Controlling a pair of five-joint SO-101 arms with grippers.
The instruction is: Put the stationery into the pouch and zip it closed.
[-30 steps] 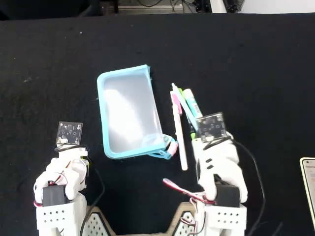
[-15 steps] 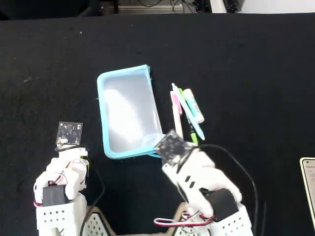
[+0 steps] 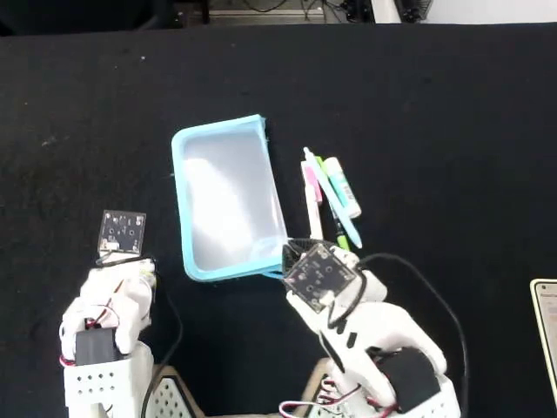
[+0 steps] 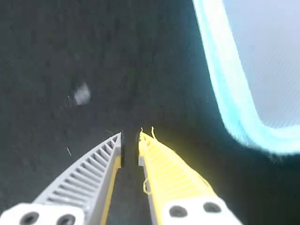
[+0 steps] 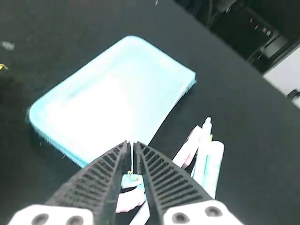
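Swinging left over the past second, the right arm (image 3: 370, 326) had left its place beside the pens and now reached over the near right corner of the pouch (image 3: 228, 196), covering that corner in the high view. The left arm (image 3: 109, 305) had barely shifted and sat at the near left of the black table (image 3: 435, 96).

The pouch lay flat near the middle of the table, a pale translucent rectangle with a turquoise border, its long sides running from near to far. Just to its right the stationery (image 3: 329, 193) lay loose on the table in a tight bundle, outside the pouch: a pink and white pen (image 3: 311, 198), a white tube with a teal band (image 3: 341, 186), and thin green and blue pens between them.

The right jaws were drawn almost together, with only a thin slit between the tips and nothing visibly gripped. In the right wrist view they hung above the pouch's edge, with a small pink and blue piece (image 5: 130, 194) below them.

The left jaws were likewise nearly closed and empty, over bare table just left of the pouch's turquoise edge.
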